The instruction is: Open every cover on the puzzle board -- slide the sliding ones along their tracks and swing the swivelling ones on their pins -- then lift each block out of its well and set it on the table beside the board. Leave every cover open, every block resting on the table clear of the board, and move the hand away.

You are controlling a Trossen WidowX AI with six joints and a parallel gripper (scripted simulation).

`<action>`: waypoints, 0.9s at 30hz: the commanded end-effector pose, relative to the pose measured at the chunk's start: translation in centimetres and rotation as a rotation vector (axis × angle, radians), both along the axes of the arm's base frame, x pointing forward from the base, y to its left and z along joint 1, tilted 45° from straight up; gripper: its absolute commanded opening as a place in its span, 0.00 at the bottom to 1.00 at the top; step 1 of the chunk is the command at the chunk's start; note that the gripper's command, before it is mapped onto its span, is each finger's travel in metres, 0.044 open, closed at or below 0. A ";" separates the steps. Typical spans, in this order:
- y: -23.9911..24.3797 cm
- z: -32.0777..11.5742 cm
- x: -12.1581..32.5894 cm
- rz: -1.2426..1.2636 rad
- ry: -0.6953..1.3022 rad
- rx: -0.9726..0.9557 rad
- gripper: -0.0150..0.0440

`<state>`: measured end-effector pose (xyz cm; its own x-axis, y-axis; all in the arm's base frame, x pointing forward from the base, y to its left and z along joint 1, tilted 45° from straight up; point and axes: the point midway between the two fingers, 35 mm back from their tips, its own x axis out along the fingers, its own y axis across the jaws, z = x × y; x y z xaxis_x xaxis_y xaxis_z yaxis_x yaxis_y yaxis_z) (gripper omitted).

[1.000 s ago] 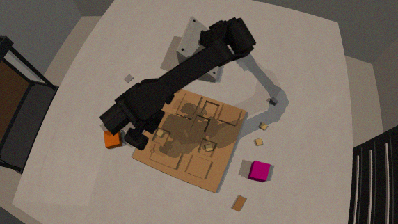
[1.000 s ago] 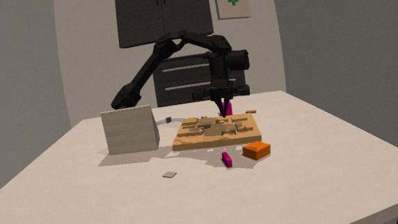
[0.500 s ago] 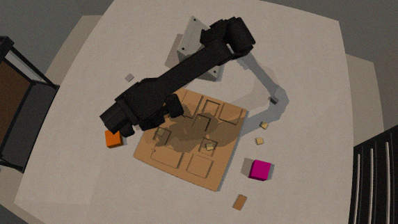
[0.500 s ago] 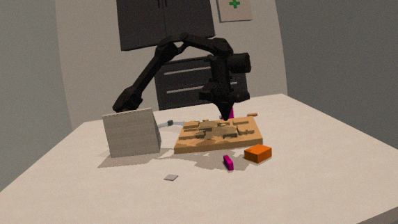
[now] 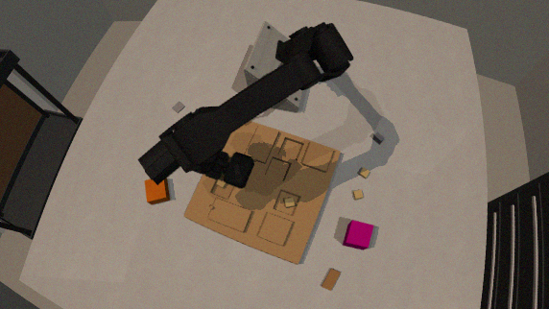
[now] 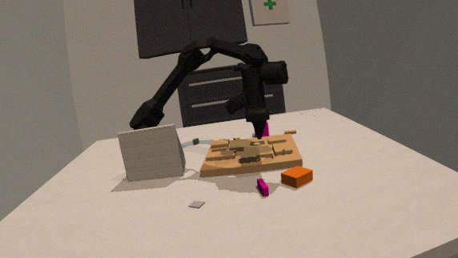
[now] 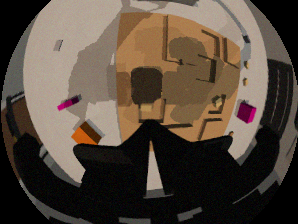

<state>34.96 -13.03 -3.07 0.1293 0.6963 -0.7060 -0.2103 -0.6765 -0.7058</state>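
The black arm (image 5: 269, 93) (image 6: 170, 86) arches over the wooden puzzle board (image 5: 283, 254) (image 6: 248, 169) (image 7: 132, 37), presumably so its claw (image 6: 259, 137) (image 7: 149, 121), tips together and gripping nothing, can reach the wells from above. From the top view, one pale block (image 5: 289, 202) (image 7: 218, 102) sits in a well toward the board's five o'clock, another (image 5: 221, 183) (image 7: 146, 107) in the well toward eight; both probably still need lifting. Two small tan blocks (image 5: 364, 173) (image 7: 246, 65) (image 5: 358, 194) (image 7: 245, 81) lie on the table (image 5: 422, 202) (image 6: 140, 224) (image 7: 45, 80) at three o'clock, likely set clear deliberately. Shadow may hide some covers.
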 end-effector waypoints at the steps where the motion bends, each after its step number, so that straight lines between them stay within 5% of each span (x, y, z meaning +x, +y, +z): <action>1: 0.0 0.0 -0.1 -0.108 0.105 0.016 0.25; 27: 3.4 -3.6 0.7 -0.074 0.071 0.012 0.25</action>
<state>35.64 -9.71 -6.37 0.1236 0.6930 -0.7102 -0.3428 -0.6419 -0.6860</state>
